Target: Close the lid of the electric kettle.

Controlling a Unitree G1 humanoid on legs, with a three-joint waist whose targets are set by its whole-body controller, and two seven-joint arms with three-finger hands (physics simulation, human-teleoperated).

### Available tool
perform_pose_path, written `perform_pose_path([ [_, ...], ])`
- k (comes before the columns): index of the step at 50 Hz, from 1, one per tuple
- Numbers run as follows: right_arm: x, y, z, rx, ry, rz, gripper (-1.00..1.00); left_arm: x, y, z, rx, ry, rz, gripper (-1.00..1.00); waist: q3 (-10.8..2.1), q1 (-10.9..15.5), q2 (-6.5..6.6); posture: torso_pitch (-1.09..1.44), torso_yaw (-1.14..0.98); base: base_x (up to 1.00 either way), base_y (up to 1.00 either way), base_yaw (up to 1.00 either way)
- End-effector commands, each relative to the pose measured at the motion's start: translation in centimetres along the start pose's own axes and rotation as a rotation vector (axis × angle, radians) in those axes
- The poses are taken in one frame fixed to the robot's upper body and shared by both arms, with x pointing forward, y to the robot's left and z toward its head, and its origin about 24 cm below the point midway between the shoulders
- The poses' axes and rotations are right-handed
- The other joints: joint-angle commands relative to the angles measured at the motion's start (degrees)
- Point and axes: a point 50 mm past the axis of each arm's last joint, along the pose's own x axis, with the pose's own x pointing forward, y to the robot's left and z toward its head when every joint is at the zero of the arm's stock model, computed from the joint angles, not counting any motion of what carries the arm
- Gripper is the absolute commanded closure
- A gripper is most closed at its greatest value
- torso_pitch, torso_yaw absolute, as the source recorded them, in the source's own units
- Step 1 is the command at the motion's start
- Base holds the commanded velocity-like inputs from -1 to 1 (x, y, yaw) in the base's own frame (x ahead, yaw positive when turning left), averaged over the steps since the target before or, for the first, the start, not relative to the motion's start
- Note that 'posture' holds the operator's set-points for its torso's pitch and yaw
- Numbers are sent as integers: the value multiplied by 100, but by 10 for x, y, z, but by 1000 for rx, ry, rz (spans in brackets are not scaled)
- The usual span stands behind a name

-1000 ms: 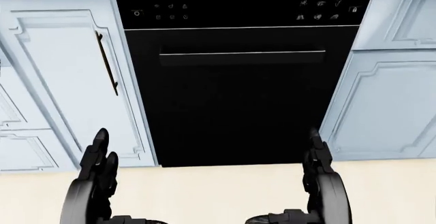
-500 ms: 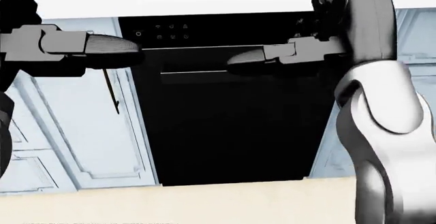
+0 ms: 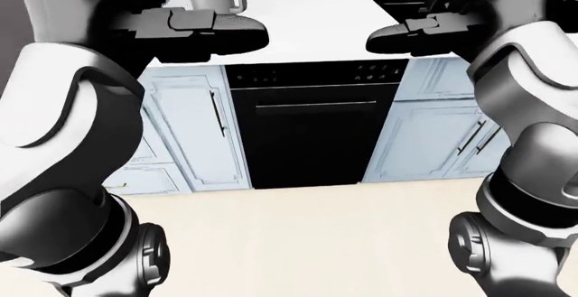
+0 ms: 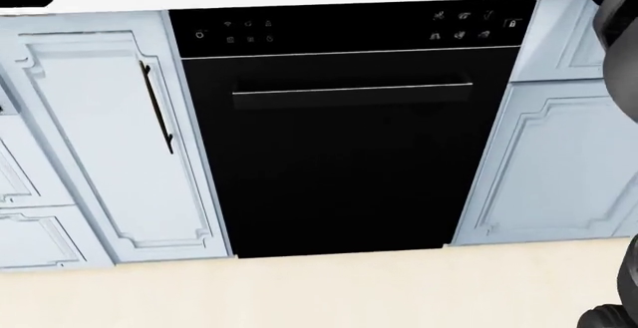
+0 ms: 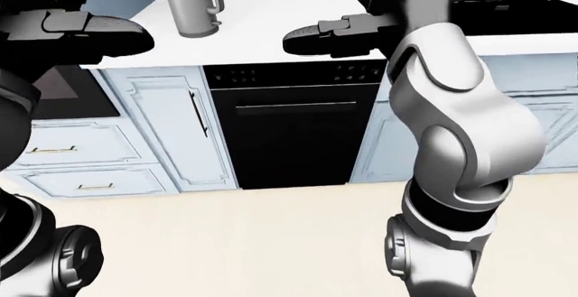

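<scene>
Kettle (image 5: 190, 2) on counter btwn raised left robot hand (image 5: 86, 29) & right robot hand (image 5: 339, 34), both open, empty.

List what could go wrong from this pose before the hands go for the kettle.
1. The kettle is cut off at the right-eye view's top edge, its lid unseen, so any reach is likely blind.
2. The left hand and right hand hang at the white counter edge; advancing might clip it.
</scene>
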Motion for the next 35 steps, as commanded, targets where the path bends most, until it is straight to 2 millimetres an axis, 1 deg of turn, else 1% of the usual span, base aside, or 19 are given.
perform_pose_path([
  [1,-4,-2,22,-4,-119,-11,-100,-3,-2,17,-11,-91,-8,-100,-108,-17,8,0,0,33,0,0],
  [6,-3,-1,19,-5,-110,-9,-100,-3,0,19,-10,-93,-1,-100,-64,11,-134,0,0,37,0,0],
  [8,-3,0,18,-6,-109,-6,-100,-3,0,18,-11,-91,-1,-100,-124,-11,-92,0,0,38,0,0],
  [10,-3,1,19,-5,-108,-3,-100,-4,-1,20,-8,-96,-2,-100,-141,8,-127,0,0,39,0,0],
  [11,-4,1,19,-5,-109,-3,-100,-4,0,21,-13,-97,-2,-100,-170,4,-109,0,0,38,0,0],
  [14,-3,1,17,-3,-106,-5,-100,-6,-1,24,-12,-101,-6,-100,-148,-21,27,0,0,38,0,0],
  [16,-2,1,16,-3,-100,-5,-100,-5,-1,24,-12,-101,-5,-100,-129,-59,182,0,0,38,0,0],
  [17,-2,1,15,-2,-97,-9,-100,-5,-1,25,-12,-101,-5,-100,-158,-82,321,0,0,41,0,0],
  [18,-2,0,15,-1,-97,-8,-100,-6,-1,24,-13,-99,-6,-100,-242,-87,547,0,0,41,0,0],
  [19,-2,0,15,-1,-97,-8,-100,-6,-1,23,-12,-99,-5,-100,-169,-23,371,0,0,41,0,0],
  [20,-2,1,15,1,-97,-4,-100,-6,-1,24,-13,-99,-5,-100,-141,-80,462,0,0,41,0,0],
  [23,-2,3,14,-3,-95,3,-100,-7,-1,25,-15,-100,-6,-100,-207,-6,344,0,0,41,0,0],
  [28,-2,3,14,-2,-95,3,-100,-6,-1,24,-13,-99,-5,-100,-175,85,101,0,0,42,0,0],
  [30,-2,3,12,-7,-90,2,-100,-6,-1,24,-12,-99,-5,-100,-207,130,-75,0,0,41,0,0],
  [31,-2,4,13,-7,-91,3,-100,-6,-1,24,-10,-100,-5,-100,-250,147,-220,0,0,42,0,0],
  [32,-2,4,13,-6,-90,4,-100,-7,-1,25,-9,-101,-5,-100,-427,148,-431,0,0,45,0,0],
  [33,-2,5,14,-7,-91,5,-100,-7,-1,24,-8,-100,-6,-100,-158,82,-257,0,0,47,0,0],
  [34,-2,5,13,-5,-92,5,-100,-7,-2,24,-6,-100,-7,-100,-65,146,-350,0,0,47,0,0],
  [35,-2,4,13,-6,-93,4,-100,-7,-2,25,-6,-102,-8,-100,-123,60,-309,0,0,47,0,0],
])
